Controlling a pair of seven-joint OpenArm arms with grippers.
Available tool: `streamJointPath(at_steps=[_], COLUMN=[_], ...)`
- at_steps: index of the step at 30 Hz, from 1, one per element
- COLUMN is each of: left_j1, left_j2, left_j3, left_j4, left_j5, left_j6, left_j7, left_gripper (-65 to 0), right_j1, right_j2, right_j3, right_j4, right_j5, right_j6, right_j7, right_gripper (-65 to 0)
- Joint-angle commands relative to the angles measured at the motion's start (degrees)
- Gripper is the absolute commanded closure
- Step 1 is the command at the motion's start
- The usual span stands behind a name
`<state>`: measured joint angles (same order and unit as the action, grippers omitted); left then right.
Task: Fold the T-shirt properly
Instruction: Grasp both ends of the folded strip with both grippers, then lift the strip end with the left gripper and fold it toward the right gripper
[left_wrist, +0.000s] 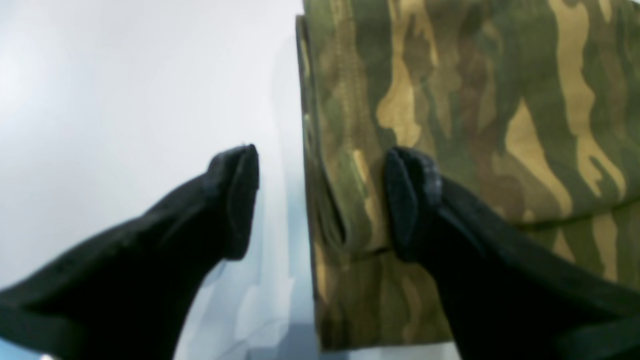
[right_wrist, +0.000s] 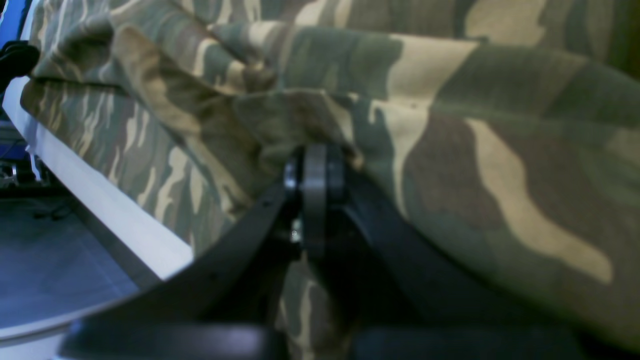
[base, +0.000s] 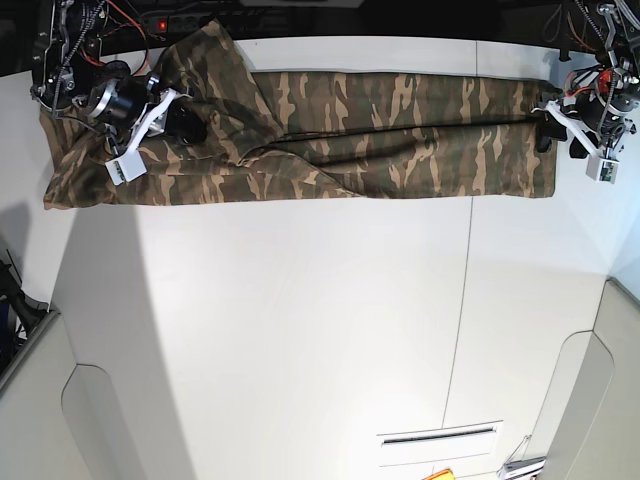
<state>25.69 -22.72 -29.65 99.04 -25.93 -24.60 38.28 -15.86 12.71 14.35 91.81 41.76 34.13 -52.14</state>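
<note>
T-shirt (base: 380, 135) is lying folded in a long band across the far side of the table (base: 300, 330). Left gripper (left_wrist: 320, 200) is standing wide, straddling the shirt's edge. Right gripper (right_wrist: 314, 165) is pinching a bunched fold at the other end.

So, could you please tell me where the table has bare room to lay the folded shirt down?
The white table is bare below the T-shirt, from its lower hem to the near edge. It is crowded along the far edge: the shirt spans it, the right gripper clamps cloth at one end, and the left gripper stands open at the other.
</note>
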Motion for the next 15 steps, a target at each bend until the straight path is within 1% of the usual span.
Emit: streamJointPath(at_steps=[1, 3, 4, 5, 7, 10, 12, 15], left_j1=[-0.1, -0.1, -0.1, -0.1, -0.1, -0.1, -0.1, -0.1], left_j2=[-1.1, -1.1, -1.1, -1.1, -1.1, -1.1, -1.1, -1.1], left_j3=[-0.8, -0.9, -0.9, -0.9, -0.9, -0.9, -0.9, -0.9], left_j4=[0.8, 0.6, 0.3, 0.1, -0.9, -3.1, -4.4, -5.2], left_j5=[0.1, 0.0, 0.0, -0.8, -3.3, -5.9, -8.7, -13.8], left_j6=[0.9, 1.0, 0.5, -0.8, -2.6, -3.9, -5.9, -8.5], left_j7=[-1.0, -0.7, -0.3, 0.3, 2.0, 3.6, 4.3, 7.7], left_gripper=[-42.2, -42.2, -42.2, -42.2, -42.2, -42.2, -42.2, -42.1], right_j1=[0.3, 0.3, 0.3, 0.3, 0.3, 0.3, 0.3, 0.3], right_j2=[0.6, 0.6, 0.6, 0.6, 0.6, 0.6, 0.6, 0.6], right_j3=[0.2, 0.2, 0.2, 0.2, 0.2, 0.2, 0.2, 0.2], right_j4=[0.6, 0.6, 0.6, 0.6, 0.6, 0.6, 0.6, 0.6], right_j5=[0.7, 0.7, 0.7, 0.7, 1.0, 1.1, 1.1, 1.1], right_j6=[0.2, 0.2, 0.2, 0.2, 0.2, 0.2, 0.2, 0.2], right_j7=[-0.2, -0.8, -0.8, -0.8, -0.8, -0.8, -0.8, -0.8], right_gripper=[0.0, 0.0, 0.0, 0.0, 0.0, 0.0, 0.0, 0.0])
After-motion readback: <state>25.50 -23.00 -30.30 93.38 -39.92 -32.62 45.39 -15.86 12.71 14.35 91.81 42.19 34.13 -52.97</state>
